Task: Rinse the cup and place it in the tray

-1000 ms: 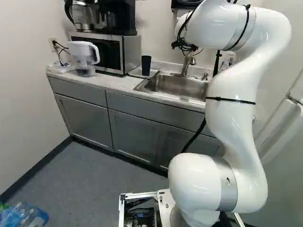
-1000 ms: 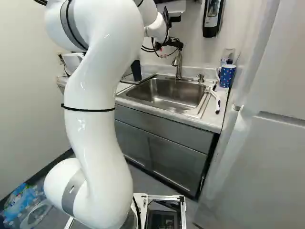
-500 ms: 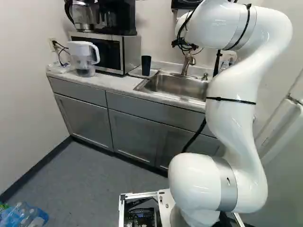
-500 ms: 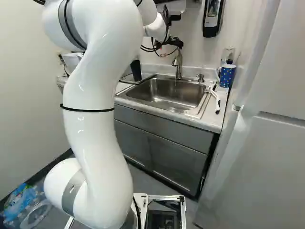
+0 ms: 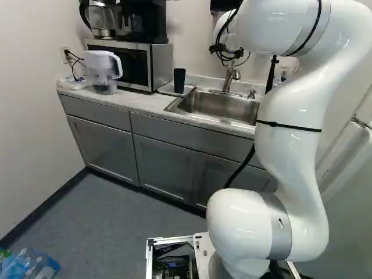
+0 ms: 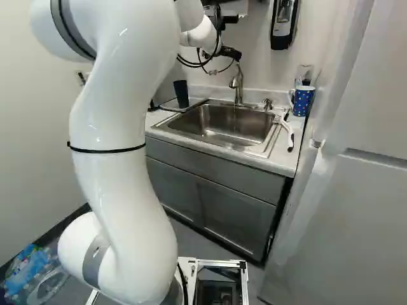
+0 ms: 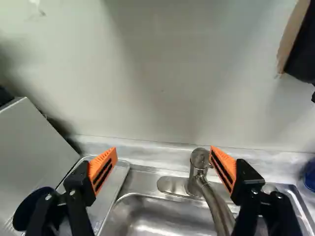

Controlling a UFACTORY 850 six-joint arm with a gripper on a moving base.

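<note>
Near the wall by the faucet, the black gripper (image 6: 231,54) hangs above the sink in the right base view. In the wrist view the gripper (image 7: 163,157) is open, its orange pads wide apart and nothing held, with the faucet (image 7: 199,169) beyond one finger. A dark cup (image 5: 179,80) stands on the metal tray (image 5: 169,89) left of the sink. The wrist view shows this cup (image 7: 30,209) beside the other finger, and the tray (image 7: 120,179) partly behind that finger. A blue dotted mug (image 6: 303,100) stands on the counter right of the sink.
The sink (image 6: 222,124) is set into the counter, with a white-handled brush (image 6: 286,130) at its right edge. A microwave (image 5: 131,63) and a water pitcher (image 5: 103,71) stand left of the tray. A dispenser (image 6: 284,24) hangs on the wall.
The arm's upper part has shifted, rightward in the left base view and leftward in the right base view. The gripper has moved slightly. The base, dark cup and mug have stayed in place.
</note>
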